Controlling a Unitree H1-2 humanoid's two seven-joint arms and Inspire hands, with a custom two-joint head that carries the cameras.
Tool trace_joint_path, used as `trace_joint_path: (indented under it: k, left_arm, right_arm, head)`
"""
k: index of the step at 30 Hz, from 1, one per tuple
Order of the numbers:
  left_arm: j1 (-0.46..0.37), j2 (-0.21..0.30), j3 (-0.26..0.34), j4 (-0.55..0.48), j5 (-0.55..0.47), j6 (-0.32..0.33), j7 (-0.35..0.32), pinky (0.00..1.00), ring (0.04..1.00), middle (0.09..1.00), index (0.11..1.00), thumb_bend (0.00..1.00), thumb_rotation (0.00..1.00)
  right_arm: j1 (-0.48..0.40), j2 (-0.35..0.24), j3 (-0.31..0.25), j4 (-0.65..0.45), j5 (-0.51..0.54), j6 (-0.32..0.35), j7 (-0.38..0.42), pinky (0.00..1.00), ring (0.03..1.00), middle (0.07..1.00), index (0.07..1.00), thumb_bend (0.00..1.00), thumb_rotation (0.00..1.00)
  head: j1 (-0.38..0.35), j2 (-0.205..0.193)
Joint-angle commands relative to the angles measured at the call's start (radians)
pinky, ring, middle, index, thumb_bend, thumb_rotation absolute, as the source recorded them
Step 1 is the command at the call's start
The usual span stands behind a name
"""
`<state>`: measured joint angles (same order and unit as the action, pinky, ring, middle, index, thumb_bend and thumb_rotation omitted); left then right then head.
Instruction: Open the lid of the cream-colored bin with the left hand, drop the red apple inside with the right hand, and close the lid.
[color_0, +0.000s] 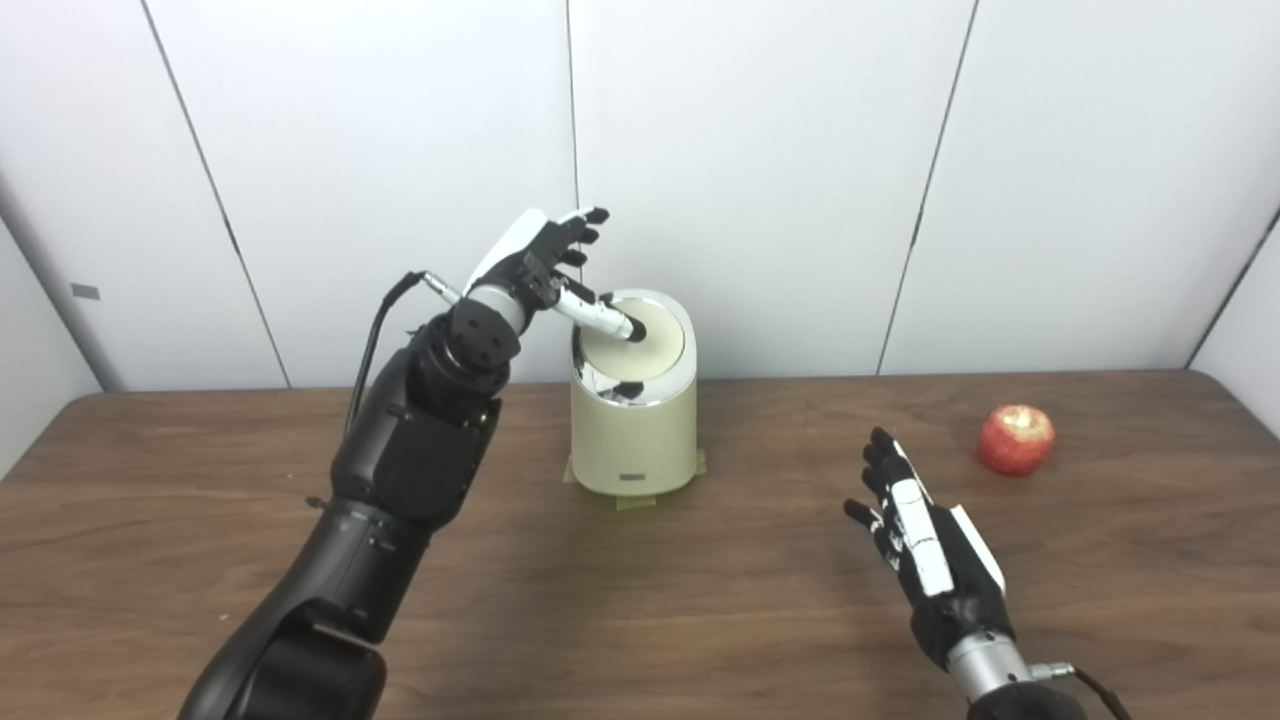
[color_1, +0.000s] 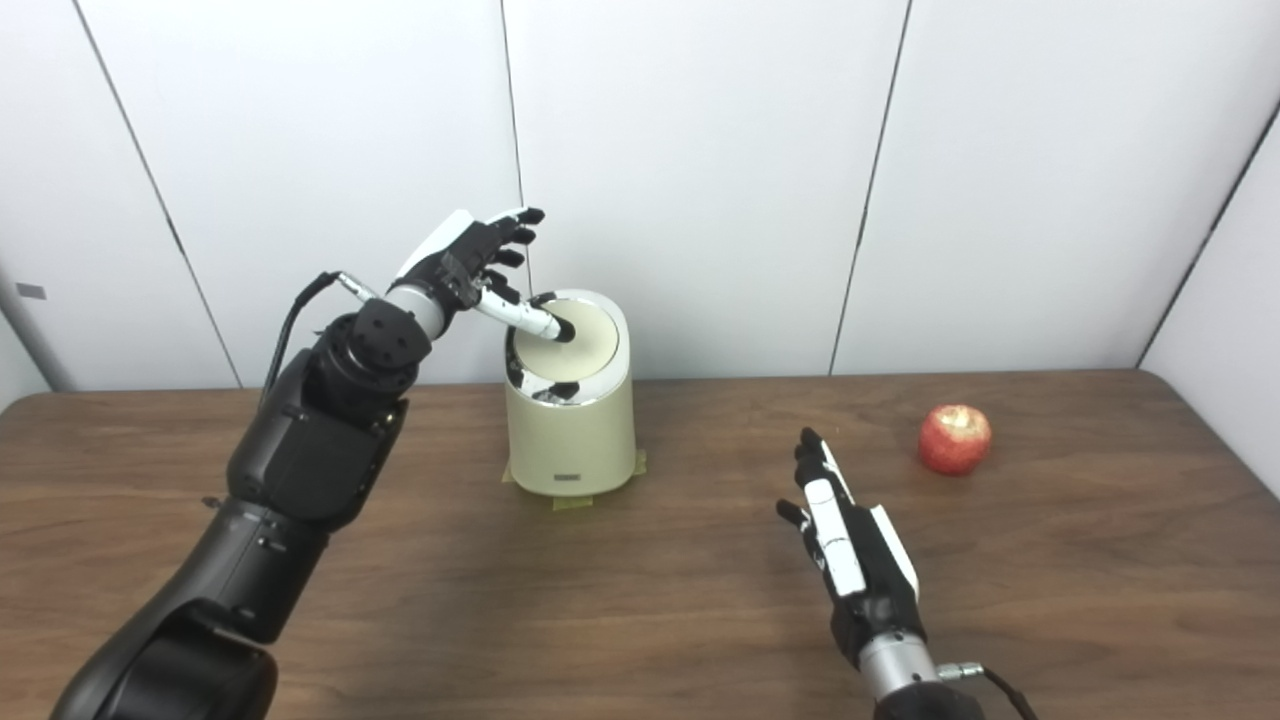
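The cream-colored bin (color_0: 634, 430) stands upright at the back middle of the table, its lid (color_0: 650, 345) down inside a shiny rim. My left hand (color_0: 545, 262) hovers at the bin's upper left, open, with its thumb tip resting on the lid's top. The red apple (color_0: 1016, 439) lies on the table at the right, apart from both hands. My right hand (color_0: 925, 540) is open and empty above the table, in front of and left of the apple, fingers stretched toward the back.
The brown wooden table (color_0: 640, 600) runs across the view, with white wall panels (color_0: 760, 170) behind it. Yellow tape tabs (color_0: 634, 501) stick out under the bin's base.
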<state>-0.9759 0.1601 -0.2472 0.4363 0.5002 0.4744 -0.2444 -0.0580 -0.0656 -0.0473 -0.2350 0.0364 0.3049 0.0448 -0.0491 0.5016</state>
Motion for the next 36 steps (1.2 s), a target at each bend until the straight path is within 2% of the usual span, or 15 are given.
trace_joint_path:
  k: [1,5,9,14,19,31,36]
  left_arm:
    - [-0.112,0.023,-0.031,-0.002,0.066,-0.005,0.008,0.85,0.931,0.962,0.937,0.83,0.00]
    - [-0.149,0.050,-0.099,0.018,0.119,-0.008,-0.002,0.84,0.928,0.952,0.925,0.83,0.00]
    - [-0.177,0.064,-0.138,0.028,0.143,-0.014,-0.007,0.82,0.925,0.946,0.907,0.83,0.00]
    - [-0.182,0.054,-0.132,0.030,0.137,-0.008,-0.017,0.81,0.920,0.945,0.898,0.82,0.00]
    - [-0.180,0.043,-0.124,0.037,0.127,-0.007,-0.032,0.81,0.909,0.933,0.895,0.85,0.00]
    - [-0.178,0.045,-0.140,0.034,0.144,-0.008,-0.069,0.79,0.907,0.942,0.892,0.86,0.00]
    - [-0.160,0.037,-0.122,0.021,0.118,-0.008,-0.069,0.91,0.957,0.960,0.912,0.86,0.00]
  right_arm:
    - [-0.027,-0.001,0.000,-0.028,0.004,-0.031,-0.002,0.89,1.000,1.000,1.000,0.57,0.97]
    - [-0.029,0.001,0.001,-0.028,0.005,-0.031,-0.001,0.88,0.998,1.000,1.000,0.57,0.97]
    - [-0.032,0.006,-0.001,-0.025,0.008,-0.029,-0.004,0.88,0.997,1.000,1.000,0.58,0.96]
    - [-0.032,0.009,0.002,-0.029,0.002,-0.025,-0.007,0.86,0.989,1.000,1.000,0.58,0.96]
    - [-0.032,0.013,0.007,-0.039,-0.006,-0.013,-0.015,0.84,0.980,1.000,1.000,0.58,0.97]
    - [-0.041,0.015,0.003,-0.034,-0.007,0.007,-0.022,0.84,0.972,1.000,1.000,0.55,0.97]
    - [-0.040,0.017,0.002,-0.032,0.002,0.000,-0.023,0.83,0.973,1.000,1.000,0.55,0.96]
  head:
    - [-0.003,0.003]
    - [-0.005,0.004]
    - [-0.006,0.003]
    - [-0.007,0.003]
    - [-0.008,0.008]
    - [-0.008,0.011]
    - [-0.010,0.015]
